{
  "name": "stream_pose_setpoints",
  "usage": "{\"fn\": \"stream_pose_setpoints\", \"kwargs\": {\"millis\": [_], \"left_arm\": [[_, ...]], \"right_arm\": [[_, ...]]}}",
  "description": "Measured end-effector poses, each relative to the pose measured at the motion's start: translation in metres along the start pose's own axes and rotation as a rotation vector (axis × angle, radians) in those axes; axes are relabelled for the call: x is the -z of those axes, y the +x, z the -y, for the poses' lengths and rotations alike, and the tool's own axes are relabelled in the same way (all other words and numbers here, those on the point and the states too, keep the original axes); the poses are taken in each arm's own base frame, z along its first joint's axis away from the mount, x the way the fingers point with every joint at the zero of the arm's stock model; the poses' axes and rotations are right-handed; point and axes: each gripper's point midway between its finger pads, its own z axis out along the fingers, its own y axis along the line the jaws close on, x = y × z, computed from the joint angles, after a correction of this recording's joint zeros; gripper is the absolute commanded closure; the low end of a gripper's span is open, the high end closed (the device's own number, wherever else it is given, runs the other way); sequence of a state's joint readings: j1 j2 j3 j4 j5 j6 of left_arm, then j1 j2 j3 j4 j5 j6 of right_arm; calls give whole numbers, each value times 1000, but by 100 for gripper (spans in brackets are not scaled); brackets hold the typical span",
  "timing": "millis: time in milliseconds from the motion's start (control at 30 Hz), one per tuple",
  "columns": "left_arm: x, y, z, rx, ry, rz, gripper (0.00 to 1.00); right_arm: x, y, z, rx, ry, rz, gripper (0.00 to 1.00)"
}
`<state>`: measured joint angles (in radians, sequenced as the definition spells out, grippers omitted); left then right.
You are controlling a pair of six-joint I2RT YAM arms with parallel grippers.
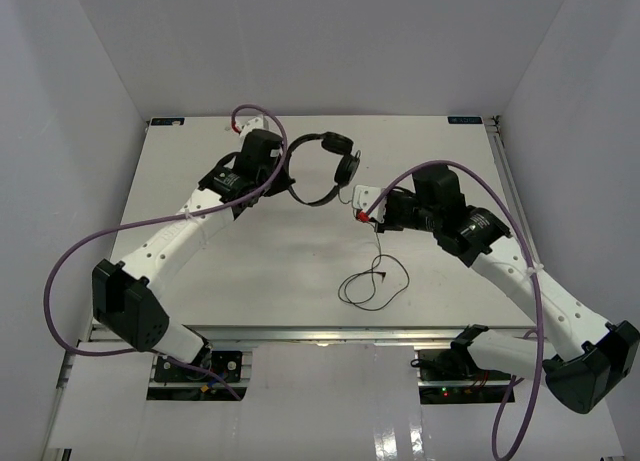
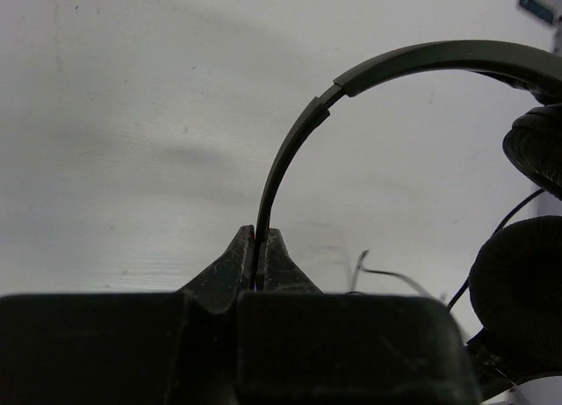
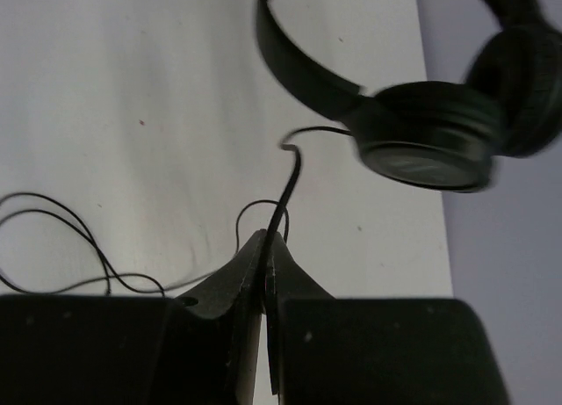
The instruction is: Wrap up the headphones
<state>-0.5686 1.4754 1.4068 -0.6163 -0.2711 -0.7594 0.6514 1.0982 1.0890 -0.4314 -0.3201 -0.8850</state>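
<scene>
The black headphones (image 1: pixel 340 168) hang above the far middle of the white table (image 1: pixel 250 261). My left gripper (image 1: pixel 287 184) is shut on the thin headband (image 2: pixel 299 150), which rises from between its fingertips in the left wrist view; both padded earcups (image 2: pixel 518 291) sit at the right there. My right gripper (image 1: pixel 362 214) is just right of and below the earcups, shut on the thin black cord (image 3: pixel 285 190) a short way from one earcup (image 3: pixel 421 141). The rest of the cord lies in loose loops (image 1: pixel 372 289) on the table near the front.
Thick purple robot cables (image 1: pixel 70 271) loop off both arms, the right one (image 1: pixel 490 196) arching over the right arm. White walls close in the table on three sides. A metal rail (image 1: pixel 510 191) runs along the table's right edge.
</scene>
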Motion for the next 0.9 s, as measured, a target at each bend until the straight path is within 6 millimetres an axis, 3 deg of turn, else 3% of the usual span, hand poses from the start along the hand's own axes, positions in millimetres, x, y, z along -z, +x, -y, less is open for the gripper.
{"fn": "stream_pose_setpoints", "kwargs": {"millis": [167, 433, 667, 900], "left_arm": [[-15, 47, -23, -194, 16, -126, 100], [-9, 98, -34, -383, 170, -275, 100], [7, 115, -33, -432, 270, -323, 100], [10, 118, -24, -425, 327, -330, 100]], "right_arm": [[10, 11, 17, 71, 58, -95, 92], [9, -5, 45, 75, 85, -81, 92], [-9, 1, 33, 24, 10, -70, 92], [-19, 1, 18, -27, -68, -38, 92]]}}
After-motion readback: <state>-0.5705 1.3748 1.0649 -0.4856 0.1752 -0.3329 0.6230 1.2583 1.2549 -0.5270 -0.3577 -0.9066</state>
